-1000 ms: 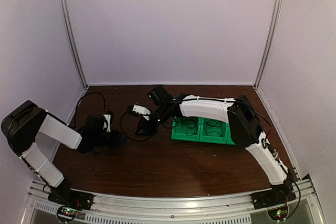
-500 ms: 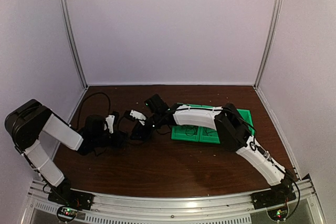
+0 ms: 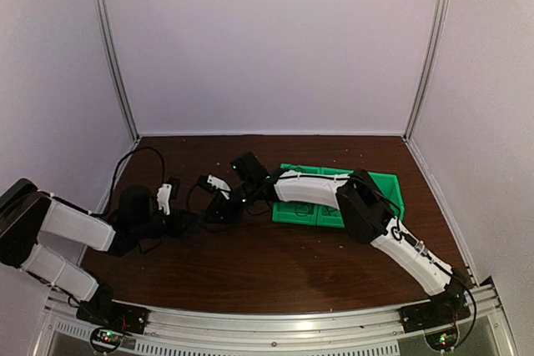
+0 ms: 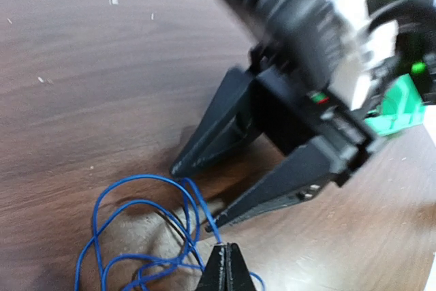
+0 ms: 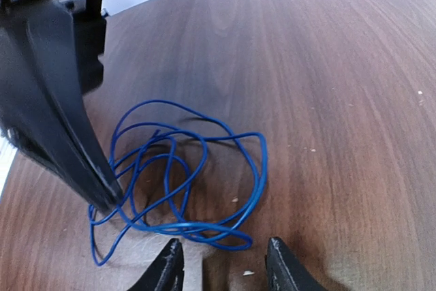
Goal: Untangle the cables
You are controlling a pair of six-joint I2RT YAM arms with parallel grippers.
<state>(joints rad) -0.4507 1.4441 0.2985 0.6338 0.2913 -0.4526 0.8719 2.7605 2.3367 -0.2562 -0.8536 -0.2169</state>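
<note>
I see the blue cable [image 5: 174, 168] lying in a loose tangle on the brown table [image 5: 327, 66] between my two grippers, the left gripper [image 4: 223, 267] with fingers pressed together right at the loops, whether pinching a strand I cannot tell, the right gripper [image 5: 221, 267] spread apart, empty, just beside them

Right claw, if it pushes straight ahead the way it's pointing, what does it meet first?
Most likely the blue cable, its nearest loops lying just ahead of the right claw, though depth is unclear.
</note>
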